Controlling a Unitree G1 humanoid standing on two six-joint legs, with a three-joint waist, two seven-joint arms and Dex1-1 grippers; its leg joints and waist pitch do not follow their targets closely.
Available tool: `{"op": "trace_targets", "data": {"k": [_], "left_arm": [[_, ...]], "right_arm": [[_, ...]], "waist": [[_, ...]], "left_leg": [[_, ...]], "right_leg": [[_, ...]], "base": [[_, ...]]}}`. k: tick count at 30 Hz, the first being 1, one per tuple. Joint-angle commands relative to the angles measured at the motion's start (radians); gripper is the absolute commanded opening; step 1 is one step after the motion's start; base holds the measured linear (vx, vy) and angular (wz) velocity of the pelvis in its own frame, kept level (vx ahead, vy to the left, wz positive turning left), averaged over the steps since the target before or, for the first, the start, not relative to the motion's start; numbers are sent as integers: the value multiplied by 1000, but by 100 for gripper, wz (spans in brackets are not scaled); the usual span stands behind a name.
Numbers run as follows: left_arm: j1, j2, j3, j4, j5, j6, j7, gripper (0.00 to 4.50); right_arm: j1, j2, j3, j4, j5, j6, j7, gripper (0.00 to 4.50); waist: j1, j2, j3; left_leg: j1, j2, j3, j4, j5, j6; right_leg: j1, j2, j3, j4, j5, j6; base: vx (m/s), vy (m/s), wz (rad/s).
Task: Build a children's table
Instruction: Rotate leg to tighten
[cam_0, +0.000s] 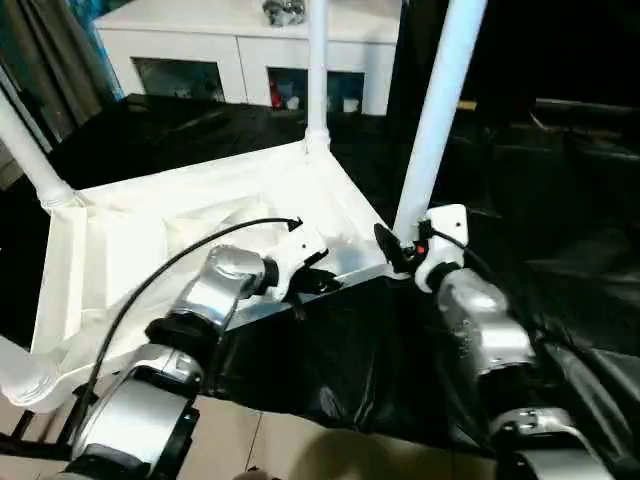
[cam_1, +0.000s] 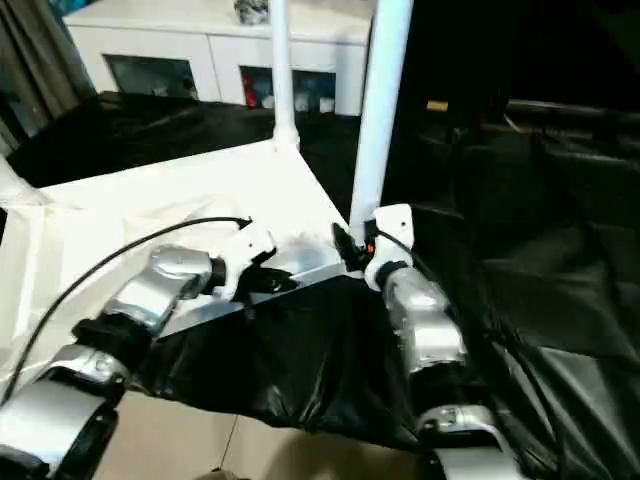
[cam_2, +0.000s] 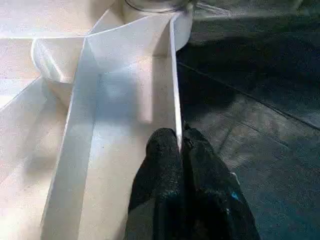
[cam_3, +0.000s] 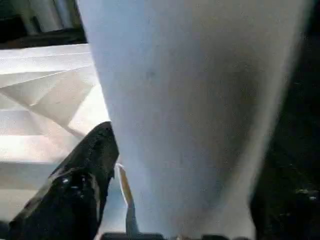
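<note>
I am working on the children's table, whose tabletop (cam_0: 200, 215) is lying underside up on the black sheet (cam_0: 330, 360), ribs showing. Three legs are standing in corner sockets: the far leg (cam_0: 318, 70), the left leg (cam_0: 30, 150) and the near-left leg (cam_0: 15, 375). The fourth leg (cam_0: 440, 100) is rising, slightly tilted, from the near-right corner; whether it is fully seated I cannot tell.

My left gripper (cam_2: 180, 150) is pinching the tabletop's thin side wall, fingers closed on that rim, steadying the top near the fourth corner. My right gripper (cam_0: 400, 250) is sitting at the base of the fourth leg, one finger (cam_3: 85, 175) lying beside the tube; I cannot tell whether the jaws are clamping it or standing loose around it.

I am judging the build as nearly complete: what remains is confirming the last leg and turning the table upright. A white cabinet (cam_0: 240, 50) is standing behind.
</note>
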Motion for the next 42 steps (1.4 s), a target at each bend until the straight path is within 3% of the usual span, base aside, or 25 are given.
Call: {"op": "trace_targets", "data": {"k": [1,7,11,16,23,29,34,36,37,38,39,42], "left_arm": [[0,-22,-20,-60,-89,-83,-119,0],[14,29,-27,-75,-101,-94,-239,0],[19,58,-35,-77,-96,-112,-295,0],[32,104,-54,-96,-110,-110,-395,0],[38,114,-53,-99,-112,-112,-421,0],[44,124,-62,-100,-114,-108,-442,0],[16,91,-46,-47,-82,-83,-330,0],[-27,47,-25,18,-51,-66,-165,0],[-30,44,-23,23,-49,-64,-152,0],[-39,33,-17,35,-46,-63,-115,0],[-48,20,-10,42,-45,-52,-79,0],[-79,-44,19,53,-44,-14,72,0]], "right_arm": [[26,-18,107,-22,0,33,167,410],[46,-124,150,-70,13,55,389,436],[71,-186,188,-123,25,74,506,436],[93,-243,211,-175,42,105,617,400],[111,-253,216,-205,63,127,644,322],[122,-245,222,-220,70,144,659,285],[134,-186,198,-197,40,127,502,279],[120,-109,150,-134,-4,119,287,278],[119,-103,146,-129,-7,119,270,277],[115,-85,133,-116,-10,124,225,277],[111,-63,120,-105,-11,125,180,277],[84,37,75,-41,-32,120,-58,276]], "waist": [[6,-17,-65],[13,-14,-71],[24,-18,-67],[29,-16,-68],[37,-17,-71],[46,-15,-71],[45,-13,-69],[40,-14,-65],[40,-14,-65],[33,-15,-60],[32,-16,-60],[21,-14,-60]], "left_leg": [[-1,69,-33,-61,-138,88],[-7,74,-33,-53,-104,119],[-6,74,-32,-53,-138,117],[-3,78,-35,-56,-147,97],[-2,78,-34,-53,-120,98],[-2,77,-34,-53,-125,87],[-1,77,-36,-55,-142,69],[3,75,-37,-59,-175,43],[3,75,-37,-59,-175,43],[11,73,-42,-65,-225,7],[10,73,-43,-66,-229,1],[16,75,-42,-70,-243,-17]], "right_leg": [[52,-90,70,-65,-151,-216],[47,-87,67,-54,-99,-231],[44,-89,67,-62,-170,-213],[42,-91,68,-62,-200,-206],[41,-89,69,-55,-147,-219],[42,-90,68,-58,-172,-207],[40,-90,68,-61,-197,-200],[36,-92,67,-71,-265,-187],[36,-92,67,-71,-265,-187],[35,-96,66,-84,-365,-164],[38,-96,66,-85,-378,-158],[29,-94,71,-84,-343,-168]], "base": [[0,0,0],[0,0,0],[0,0,0],[0,0,0],[0,0,0],[0,0,0],[0,0,0],[0,0,0],[0,0,0],[0,0,0],[0,0,0],[0,0,0]]}}
